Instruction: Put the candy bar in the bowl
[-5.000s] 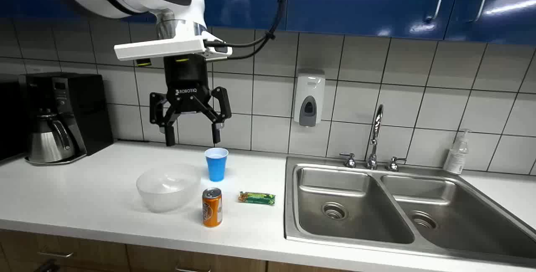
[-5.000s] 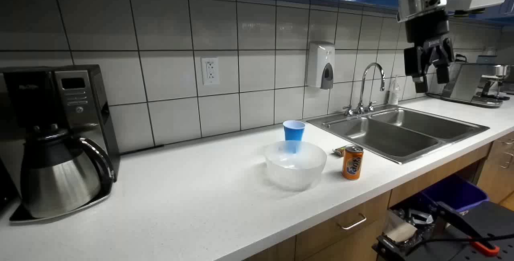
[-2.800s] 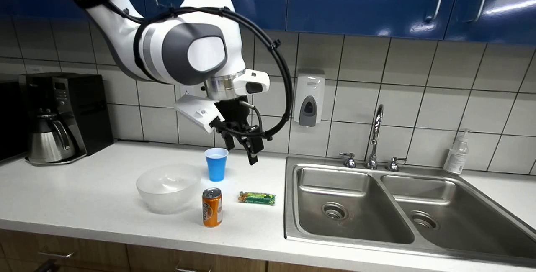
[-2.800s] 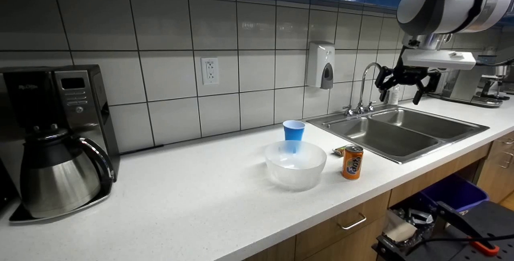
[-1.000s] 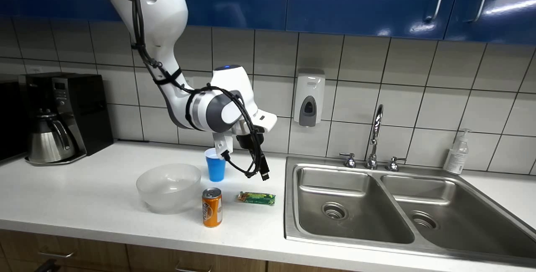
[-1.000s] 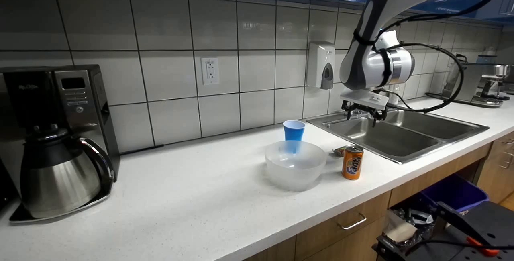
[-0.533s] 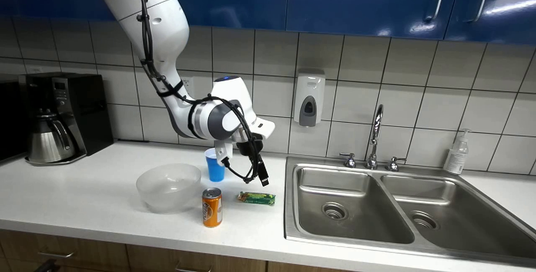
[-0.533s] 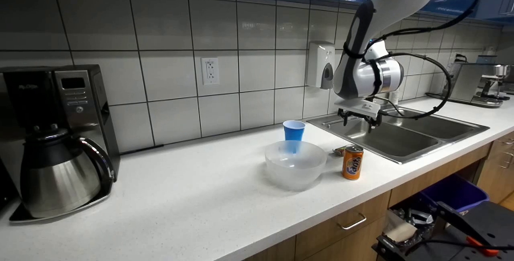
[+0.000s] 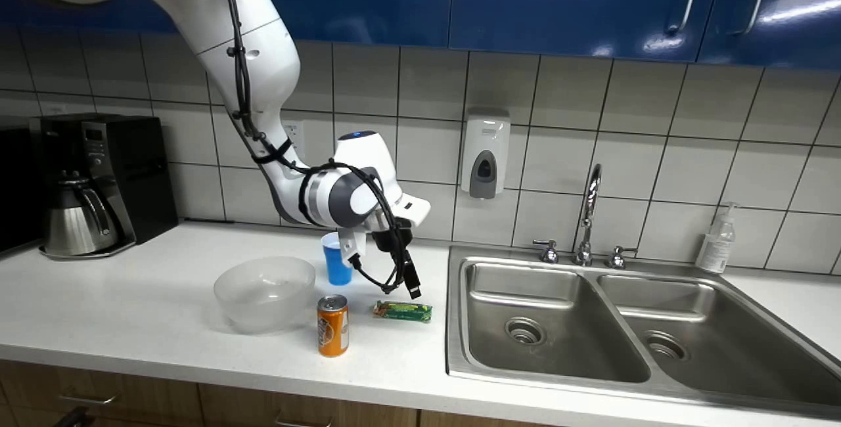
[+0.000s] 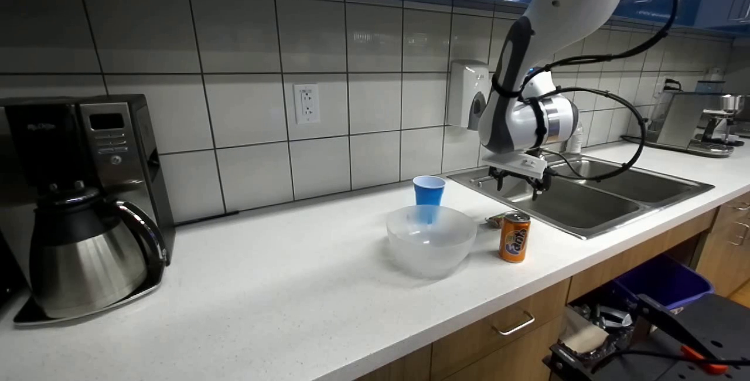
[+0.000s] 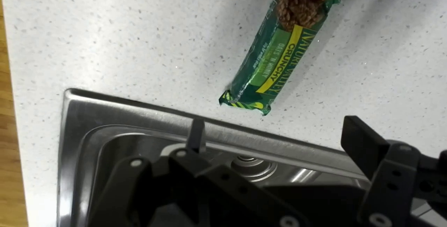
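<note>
Candy bar [image 11: 275, 53] lies flat on the worktop [image 11: 139, 45], just beside the sink [image 11: 139, 117]; in the wrist view its long axis slants from upper right to lower left, striped green end aimed at the sink, granola-picture end away. In an exterior view that axis runs roughly crosswise, granola end toward the orange can [image 9: 333, 332] and bowl [image 9: 240, 305]. Pincer [image 11: 275, 127] is spread, raised off the worktop, candy bar beyond its fingertips [image 11: 360, 140].

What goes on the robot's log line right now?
gripper: open, empty | bar: on counter, beside sink | bowl: upright, bar outside | task: unfinished
</note>
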`<action>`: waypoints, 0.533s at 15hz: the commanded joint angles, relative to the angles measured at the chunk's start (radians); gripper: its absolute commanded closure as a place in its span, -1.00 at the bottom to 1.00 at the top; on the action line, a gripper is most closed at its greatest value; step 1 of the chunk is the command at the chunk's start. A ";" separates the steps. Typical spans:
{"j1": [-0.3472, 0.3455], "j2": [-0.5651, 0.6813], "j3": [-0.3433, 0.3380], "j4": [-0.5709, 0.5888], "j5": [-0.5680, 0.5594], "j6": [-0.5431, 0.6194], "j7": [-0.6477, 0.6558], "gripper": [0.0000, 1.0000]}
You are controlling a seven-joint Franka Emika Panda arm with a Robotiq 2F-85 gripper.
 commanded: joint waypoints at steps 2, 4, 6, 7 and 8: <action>0.007 0.057 0.004 0.076 0.018 -0.061 0.024 -1.00; 0.010 0.076 0.003 0.097 0.015 -0.079 0.029 -1.00; 0.011 0.098 0.001 0.122 0.011 -0.103 0.038 -1.00; 0.011 0.107 0.000 0.133 0.009 -0.115 0.042 -1.00; 0.011 0.116 -0.002 0.144 0.007 -0.125 0.047 -1.00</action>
